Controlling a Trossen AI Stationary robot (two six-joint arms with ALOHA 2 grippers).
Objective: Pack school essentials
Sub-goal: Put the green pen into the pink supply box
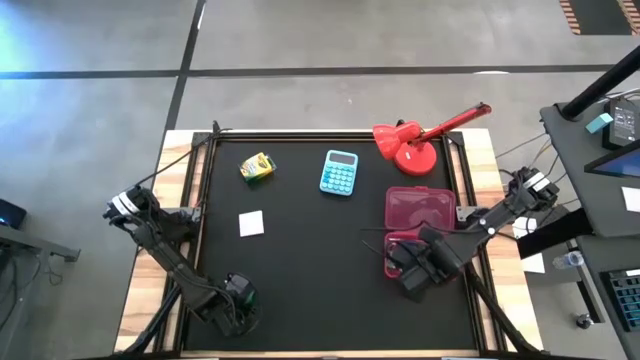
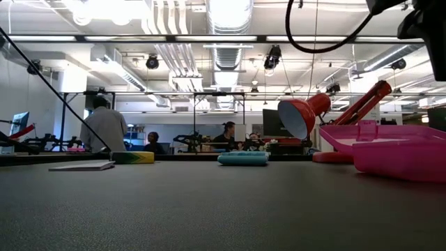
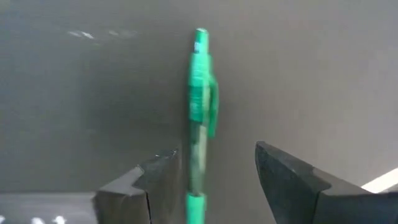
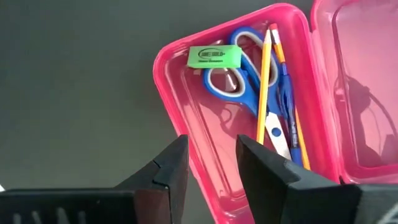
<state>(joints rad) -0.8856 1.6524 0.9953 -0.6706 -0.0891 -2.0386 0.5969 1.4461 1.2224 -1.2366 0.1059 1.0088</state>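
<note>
Here the green pen (image 3: pixel 200 118) lies between the left pincer's (image 3: pixel 214 180) parted fingers

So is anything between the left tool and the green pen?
Nothing visible. The left tool is open right over the green pen, one finger on each side, with only bare black mat around it.

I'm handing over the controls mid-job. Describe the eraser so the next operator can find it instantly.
Start at the open pink case on the table's right side, under the right gripper. Inside, the green eraser sits at one end, resting on the handles of the blue-handled scissors. It is the only small green block there; the pencils beside it are long and thin.
</note>
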